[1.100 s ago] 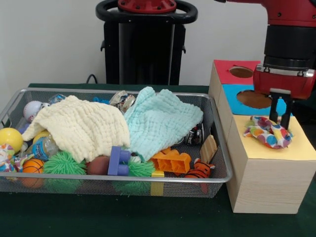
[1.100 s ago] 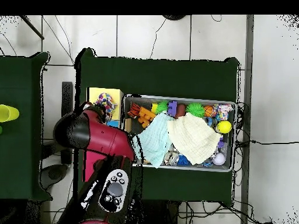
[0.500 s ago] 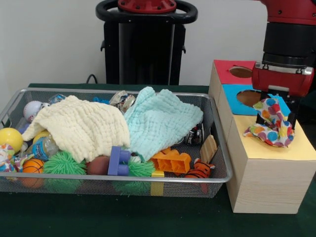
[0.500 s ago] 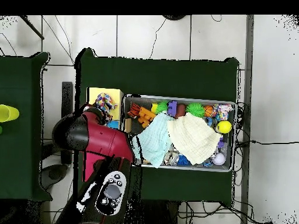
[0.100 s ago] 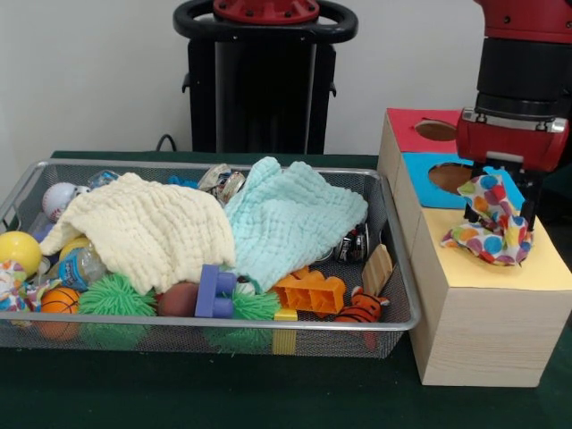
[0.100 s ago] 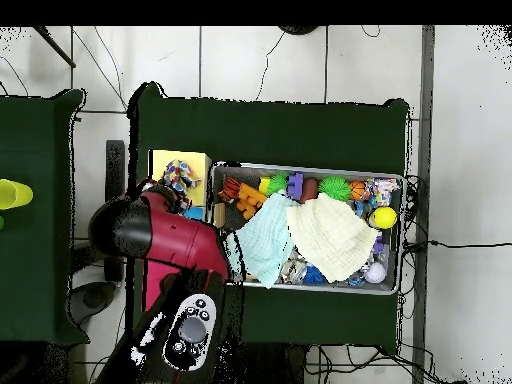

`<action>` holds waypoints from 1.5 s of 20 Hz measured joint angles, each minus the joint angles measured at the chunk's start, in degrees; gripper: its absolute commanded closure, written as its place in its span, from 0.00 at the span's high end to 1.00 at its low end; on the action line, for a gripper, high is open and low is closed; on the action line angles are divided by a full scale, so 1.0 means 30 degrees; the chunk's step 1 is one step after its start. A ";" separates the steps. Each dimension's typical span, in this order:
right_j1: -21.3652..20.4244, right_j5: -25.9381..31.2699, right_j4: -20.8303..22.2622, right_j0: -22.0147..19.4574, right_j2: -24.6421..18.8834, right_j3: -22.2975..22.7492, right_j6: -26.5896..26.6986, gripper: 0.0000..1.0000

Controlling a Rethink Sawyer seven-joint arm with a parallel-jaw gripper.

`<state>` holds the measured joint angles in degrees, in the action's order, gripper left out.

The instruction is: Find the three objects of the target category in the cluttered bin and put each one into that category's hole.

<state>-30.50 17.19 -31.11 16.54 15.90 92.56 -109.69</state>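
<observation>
A polka-dot cloth point(image 5: 490, 222) hangs bunched from my gripper point(image 5: 498, 191), which is shut on its top. The cloth's lower end trails on the yellow panel point(image 5: 527, 271) of the wooden box, just in front of the blue panel's hole point(image 5: 452, 178). Behind that, the red panel has its own hole point(image 5: 436, 130). From above, the cloth point(image 6: 179, 175) shows over the yellow panel point(image 6: 197, 160), and the arm point(image 6: 160, 236) hides the gripper. In the mesh bin point(image 5: 398, 268), a cream cloth point(image 5: 143, 228) and a mint cloth point(image 5: 290, 219) lie spread over the toys.
The bin also holds spiky green balls point(image 5: 114, 295), a yellow ball point(image 5: 18, 252), an orange ball point(image 5: 59, 301), a purple block point(image 5: 214, 291), an orange block point(image 5: 310, 291), a tiger toy point(image 5: 361, 308), bottles and cans. A yellow cup point(image 6: 12, 193) stands on the side table.
The polka-dot cloth lay flat on the yellow panel with the fingers down on it. It is now gripped and pulled up, hanging from the gripper.
</observation>
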 measured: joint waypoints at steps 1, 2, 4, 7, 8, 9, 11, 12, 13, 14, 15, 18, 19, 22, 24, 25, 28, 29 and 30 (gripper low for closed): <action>-0.0029 0.0176 0.0001 0.0002 0.0039 -0.0032 0.0000 1.00; -0.0100 0.0664 0.0001 0.0020 0.0185 -0.0126 0.0000 1.00; -0.0169 0.1148 0.0001 0.0051 0.0350 -0.0226 0.0000 1.00; -0.0360 0.2219 0.0005 0.0141 0.0695 -0.0450 0.0000 1.00; -0.0468 0.2652 0.0005 0.0196 0.0855 -0.0549 0.0000 1.00; -0.0600 0.3083 0.0007 0.0271 0.1029 -0.0649 0.0000 1.00; -0.0825 0.3712 0.0009 0.0400 0.1295 -0.0790 0.0000 1.00; -0.0917 0.3909 0.0009 0.0454 0.1387 -0.0831 0.0000 1.00; -0.0967 0.3978 0.0009 0.0483 0.1431 -0.0849 0.0000 1.00; -0.1016 0.4047 0.0009 0.0513 0.1475 -0.0867 0.0000 1.00; -0.1108 0.4106 0.0009 0.0562 0.1533 -0.0889 0.0000 1.00; -0.1285 0.4114 0.0013 0.0642 0.1588 -0.0903 0.0000 1.00; -0.1331 0.4114 0.0013 0.0654 0.1588 -0.0905 0.0000 1.00; -0.1391 0.4114 0.0013 0.0664 0.1588 -0.0900 0.0000 1.00; -0.1377 0.4114 0.0013 0.0666 0.1585 -0.0903 0.0000 1.00; -0.1362 0.4114 0.0013 0.0672 0.1585 -0.0903 0.0000 1.00; -0.1371 0.4114 0.0013 0.0707 0.1616 -0.0903 0.0000 1.00; -0.1378 0.4124 0.0013 0.0727 0.1635 -0.0903 0.0000 1.00; -0.1385 0.4134 0.0013 0.0746 0.1654 -0.0903 0.0000 1.00</action>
<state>-34.65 29.59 -31.07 18.78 20.86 89.85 -109.69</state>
